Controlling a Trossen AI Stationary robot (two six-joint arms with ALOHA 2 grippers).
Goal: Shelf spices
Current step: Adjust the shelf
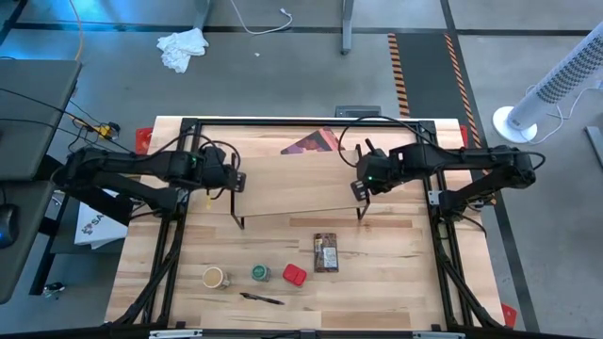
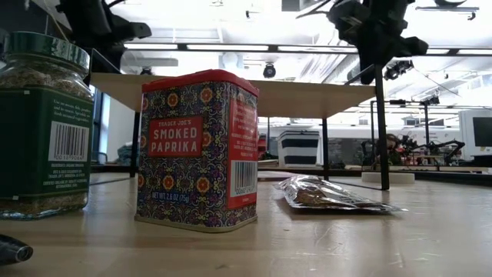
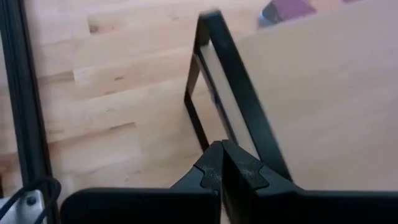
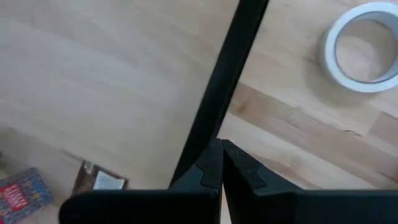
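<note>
Both end effectors pinch the shelf (image 1: 297,184) at mid-frame: the left end effector (image 1: 236,182) its left end, the right end effector (image 1: 361,188) its right. Its long axis runs left-right; the spices (image 1: 294,274) sit lower-centre on the surface (image 1: 396,282).

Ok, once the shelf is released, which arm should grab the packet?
Probably right: its gripper, shut on the shelf, is nearer the packet; the left gripper holds the far end.

Left end effector (image 1: 235,181) closed – right end effector (image 1: 359,188) closed.
</note>
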